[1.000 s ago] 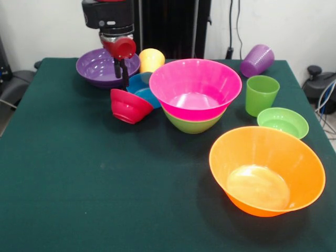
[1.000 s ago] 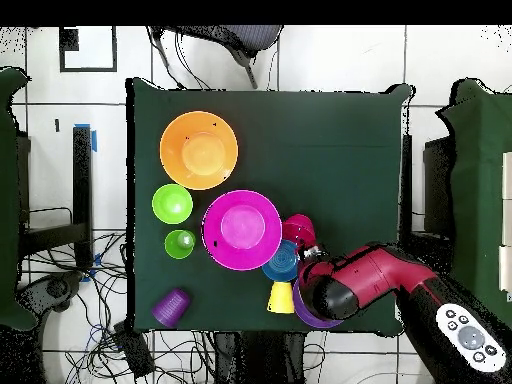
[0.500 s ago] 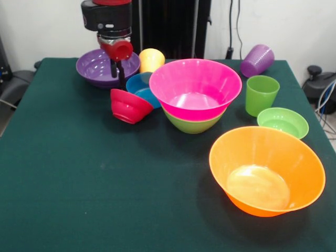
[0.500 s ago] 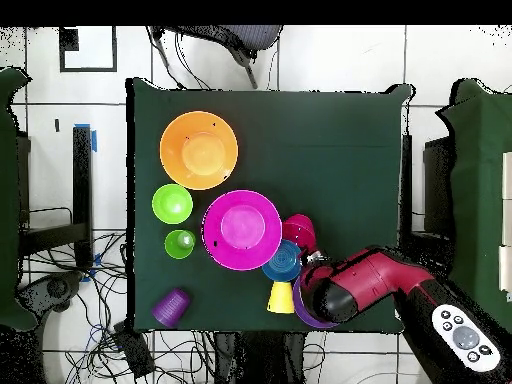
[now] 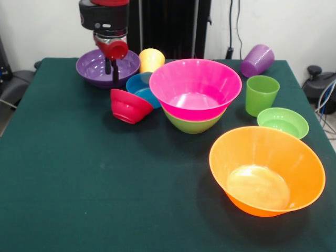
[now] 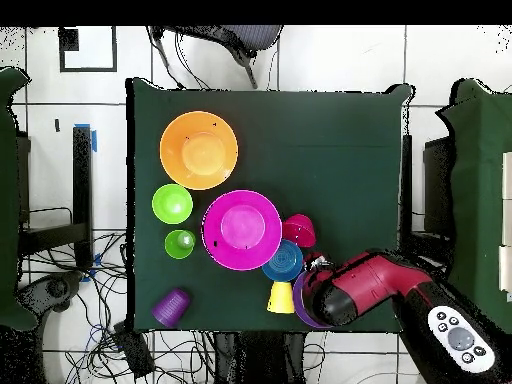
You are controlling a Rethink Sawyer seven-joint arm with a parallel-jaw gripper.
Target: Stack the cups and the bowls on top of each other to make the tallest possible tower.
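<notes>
The two black fingers (image 5: 111, 70) hang a little spread, holding nothing, over the purple bowl (image 5: 94, 67). Just beside it sit the blue bowl (image 5: 140, 86) and tipped red bowl (image 5: 127, 106). The tower (image 5: 195, 93), a pink bowl inside a green one, stands mid-desk (image 5: 79, 184). No writing can be read.

Green base bowl (image 5: 192, 124) mostly hidden under pink bowl (image 5: 195, 88); purple bowl (image 6: 303, 312) largely beneath the arm (image 6: 370, 290).
</notes>
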